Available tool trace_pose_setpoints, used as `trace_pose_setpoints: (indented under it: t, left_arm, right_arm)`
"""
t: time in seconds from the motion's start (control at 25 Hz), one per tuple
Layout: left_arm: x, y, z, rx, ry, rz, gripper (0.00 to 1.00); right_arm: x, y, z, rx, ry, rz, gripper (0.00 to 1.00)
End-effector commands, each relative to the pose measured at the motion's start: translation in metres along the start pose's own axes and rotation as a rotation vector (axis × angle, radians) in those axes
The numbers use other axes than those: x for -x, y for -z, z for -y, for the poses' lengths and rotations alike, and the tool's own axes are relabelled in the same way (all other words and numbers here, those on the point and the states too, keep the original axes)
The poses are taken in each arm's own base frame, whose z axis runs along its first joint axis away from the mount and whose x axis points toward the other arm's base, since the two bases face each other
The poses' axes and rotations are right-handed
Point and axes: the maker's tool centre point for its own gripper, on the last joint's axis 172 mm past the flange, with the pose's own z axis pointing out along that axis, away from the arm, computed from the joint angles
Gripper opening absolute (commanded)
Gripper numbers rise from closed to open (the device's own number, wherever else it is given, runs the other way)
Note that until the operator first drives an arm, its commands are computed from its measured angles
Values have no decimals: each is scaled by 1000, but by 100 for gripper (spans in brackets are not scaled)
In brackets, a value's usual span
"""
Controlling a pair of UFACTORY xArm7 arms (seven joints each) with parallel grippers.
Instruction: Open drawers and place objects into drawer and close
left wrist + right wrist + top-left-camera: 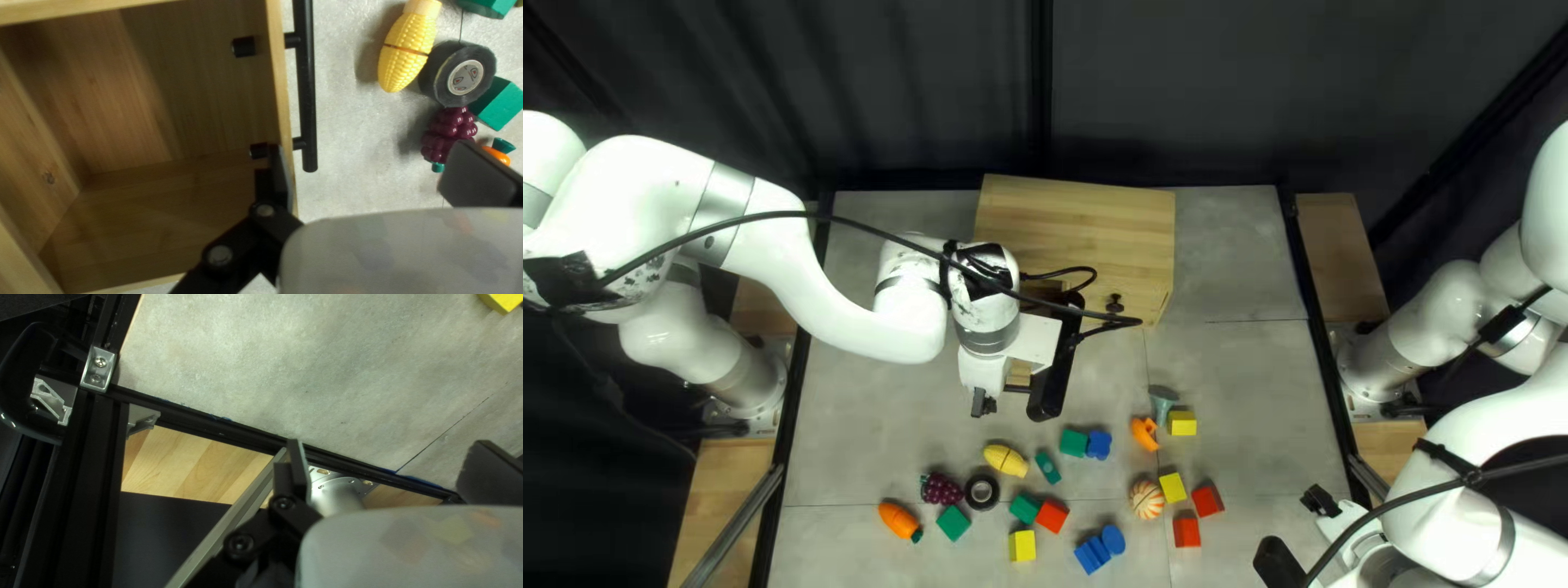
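Drawer (pixel 280 92) stands open at the table's 12 o'clock, left gripper (pixel 378 174) spread wide and empty, one finger at its front edge by the handle (pixel 308 103); a sideways swing could catch and drag it. Toward 6 o'clock, corn (pixel 406 51) crowds the tape roll (pixel 444 90): grasping may knock both. Farther, at 4 o'clock, the right gripper (pixel 389 471), widely parted, empty, could strike the table frame (pixel 234 430) if lowered.

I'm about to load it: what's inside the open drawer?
The drawer shows bare wood and two black bolt heads; the left gripper hides part of its inside.
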Motion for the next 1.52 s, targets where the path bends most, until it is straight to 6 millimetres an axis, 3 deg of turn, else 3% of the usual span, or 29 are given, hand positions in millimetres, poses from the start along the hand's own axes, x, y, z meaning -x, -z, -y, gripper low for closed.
trace_pose_setpoints:
  t: [0.04,0.32,0.8,0.96,1.04,1.16,1.24,1.36,1.52]
  left_arm:
    - [-1,3,-2,-4,2,1,100]
    - [-8,28,-5,-30,7,6,100]
    - [-20,29,21,-123,99,-34,100]
    - [-21,43,13,-182,137,-64,100]
    - [-20,47,-5,-226,124,-82,100]
    - [-19,36,-37,-269,74,-95,100]
    - [-17,27,-69,-284,6,-96,100]
    - [-8,19,-94,-275,-55,-77,100]
    - [15,-9,-119,-238,-56,-53,100]
  right_arm:
    - [0,0,0,0,0,0,100]
    - [0,0,0,0,0,0,100]
    - [0,0,0,0,0,0,100]
    - [0,0,0,0,0,0,100]
    - [0,0,0,0,0,0,100]
    - [0,0,0,0,0,0,100]
    - [0,0,0,0,0,0,100]
    - [0,0,0,0,0,0,100]
    - [0,0,0,0,0,0,100]
